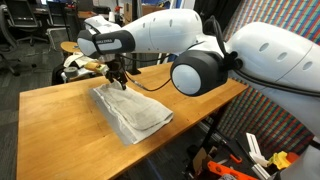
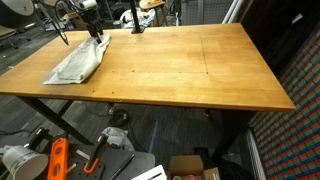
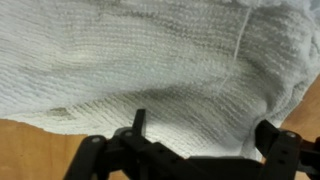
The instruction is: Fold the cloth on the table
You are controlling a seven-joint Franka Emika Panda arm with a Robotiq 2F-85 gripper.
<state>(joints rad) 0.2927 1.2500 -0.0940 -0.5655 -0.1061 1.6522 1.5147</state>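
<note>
Arm (image 1: 165,30) comes in from the right in an exterior view, its white links stretched leftward and the wrist bent down at the far-left end. Gripper (image 1: 118,76) points straight down with jaws spread wide. In the wrist view both dark fingers (image 3: 138,122) stand well apart along the bottom edge.

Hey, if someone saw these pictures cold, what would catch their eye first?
The bulky white arm fills much of an exterior view, stretched over the light-brown table. Its end effector sits at the far end of the wrinkled white cloth, which lies near one table edge. In the wrist view the jaws stand open right over the weave.
</note>
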